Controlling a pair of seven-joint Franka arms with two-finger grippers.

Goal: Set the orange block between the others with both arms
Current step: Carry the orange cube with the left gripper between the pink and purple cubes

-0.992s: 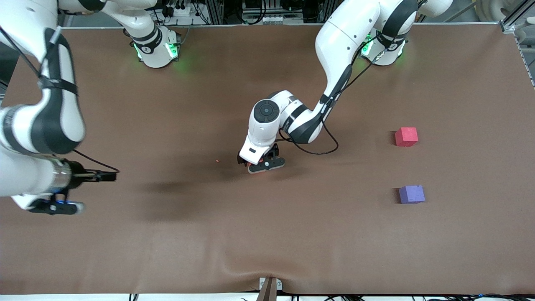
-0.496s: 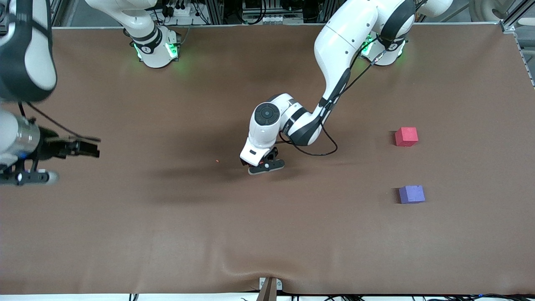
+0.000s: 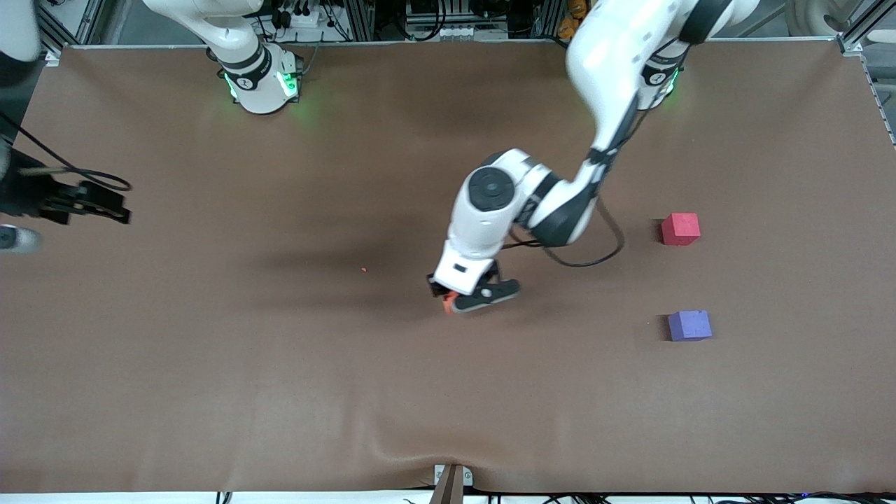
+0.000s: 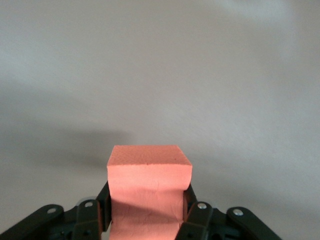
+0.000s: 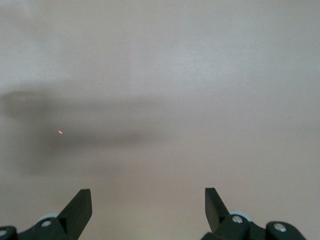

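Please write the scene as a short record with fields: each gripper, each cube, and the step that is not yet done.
left gripper: over the table's middle, shut on the orange block
right gripper: open, holds nothing, up at the right arm's end of the table
red-pink cube: on the table toward the left arm's end
purple-blue cube: nearer the front camera than the red-pink cube, apart from it
step left: orange block not yet between the two cubes

Right gripper, black fingers spread wide, above the plain brown table; tiny orange speck on it.
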